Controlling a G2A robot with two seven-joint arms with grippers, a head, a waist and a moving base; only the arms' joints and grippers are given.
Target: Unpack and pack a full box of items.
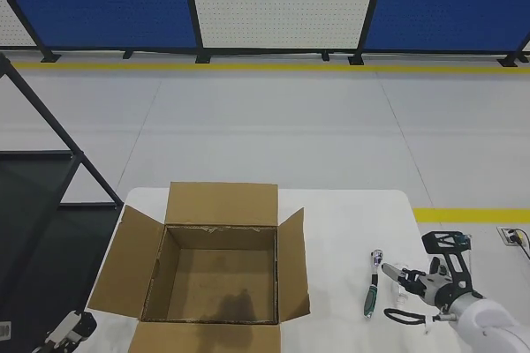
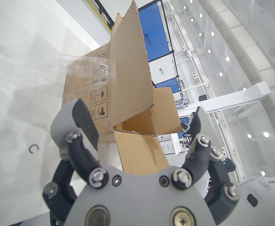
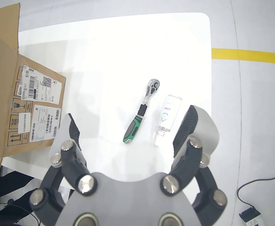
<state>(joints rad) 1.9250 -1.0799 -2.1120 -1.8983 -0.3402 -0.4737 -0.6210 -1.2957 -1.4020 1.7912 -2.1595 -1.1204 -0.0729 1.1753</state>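
Matt brown cardboard box (image 1: 221, 205), ratchet (image 3: 141, 112) of shiny metal (green-black grip, plastic-looking), smooth white table (image 1: 353, 229)

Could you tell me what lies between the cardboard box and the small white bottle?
A green-handled ratchet wrench lies there, nearer the bottle than the cardboard box; the right wrist view shows it.

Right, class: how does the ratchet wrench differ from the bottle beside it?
The ratchet wrench has a green-and-black grip and a shiny metal head; the bottle is pale with a label. The wrench is longer and slimmer, the bottle stubbier. Both lie flat on the white table, not touching.
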